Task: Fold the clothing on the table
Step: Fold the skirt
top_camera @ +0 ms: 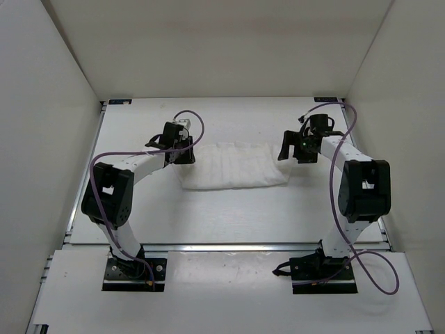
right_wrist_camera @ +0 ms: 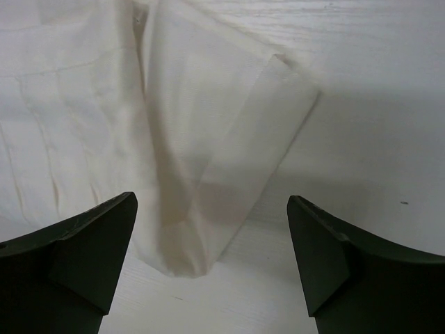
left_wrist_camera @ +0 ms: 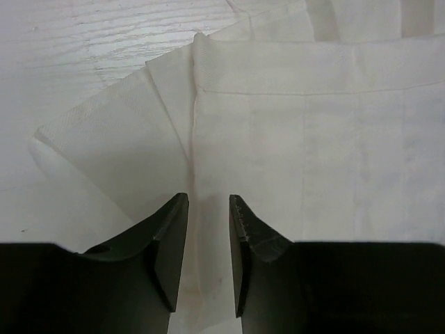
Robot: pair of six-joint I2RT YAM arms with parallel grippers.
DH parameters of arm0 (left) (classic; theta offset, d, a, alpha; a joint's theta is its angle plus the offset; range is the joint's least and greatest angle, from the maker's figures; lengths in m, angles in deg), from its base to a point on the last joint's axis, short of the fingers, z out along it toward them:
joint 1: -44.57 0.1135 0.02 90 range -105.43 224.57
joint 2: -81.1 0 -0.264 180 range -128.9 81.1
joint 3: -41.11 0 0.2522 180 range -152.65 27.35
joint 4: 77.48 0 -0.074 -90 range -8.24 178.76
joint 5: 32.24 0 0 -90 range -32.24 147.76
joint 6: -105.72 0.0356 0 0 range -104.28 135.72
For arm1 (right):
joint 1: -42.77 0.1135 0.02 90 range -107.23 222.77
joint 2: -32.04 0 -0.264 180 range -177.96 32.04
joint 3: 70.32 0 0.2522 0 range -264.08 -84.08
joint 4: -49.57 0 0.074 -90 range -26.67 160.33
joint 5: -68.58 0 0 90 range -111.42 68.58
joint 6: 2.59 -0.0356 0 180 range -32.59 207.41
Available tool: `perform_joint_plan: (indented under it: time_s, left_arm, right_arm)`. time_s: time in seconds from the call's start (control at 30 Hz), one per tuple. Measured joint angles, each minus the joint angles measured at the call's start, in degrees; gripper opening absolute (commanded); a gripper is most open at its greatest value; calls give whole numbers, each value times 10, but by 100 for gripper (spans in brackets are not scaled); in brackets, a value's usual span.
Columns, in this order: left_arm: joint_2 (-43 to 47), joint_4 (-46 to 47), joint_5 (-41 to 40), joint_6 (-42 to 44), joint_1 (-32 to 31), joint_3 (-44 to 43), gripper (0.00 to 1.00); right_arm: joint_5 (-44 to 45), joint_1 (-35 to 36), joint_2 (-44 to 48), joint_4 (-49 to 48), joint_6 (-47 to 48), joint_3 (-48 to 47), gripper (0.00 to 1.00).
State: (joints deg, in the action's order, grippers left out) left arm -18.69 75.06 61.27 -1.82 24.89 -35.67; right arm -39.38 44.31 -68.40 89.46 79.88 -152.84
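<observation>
— Black fingers of the left end effector (left_wrist_camera: 208,202) are seen closest to the lens in the left wrist view. How are they set?

— They are parted by a narrow gap, so the left end effector is judged partly open. A raised crease of the clothing (left_wrist_camera: 292,139) is seen through that gap. Whether the cloth is touched cannot be told.

— And the right end effector (right_wrist_camera: 212,202)?

— It is spread wide open. A doubled-over corner of the clothing is seen between and below its fingers, gripped by neither.

— How is the clothing described?

— It is made of thin white fabric, marked by faint lengthwise pleats. From above it is seen folded into a rough rectangle, somewhat wider along its near edge. Layered edges are stepped at its left end, and a flap is turned over at its right corner.

— Where is it placed?

— It is laid flat on the white surface (top_camera: 208,216), roughly midway between left and right. The left end effector is positioned over its left end, the right end effector over its right corner.
</observation>
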Motion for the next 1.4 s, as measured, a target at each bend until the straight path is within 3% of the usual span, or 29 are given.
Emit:
perform_joint_plan:
  time_s: [0.33, 0.6, 0.93, 1.1, 1.4]
  left_arm:
    - [-1, -16, -31, 10, -8, 17, 19]
    - [-6, -24, -33, 6, -4, 18, 3]
    - [-53, -49, -35, 3, -10, -3, 0]
    - [-73, -61, -36, 3, -24, -28, 0]
    - [-119, -75, -36, -7, -56, -91, 0]
  right_arm:
    - [-3, 31, -35, -4, 28, 7, 91]
    - [31, 41, -61, 0, 31, -6, 88]
    - [56, 52, -97, 7, 42, -45, 45]
    - [56, 67, -127, 10, 47, -79, 3]
    - [36, 66, -146, 54, 49, -128, 0]
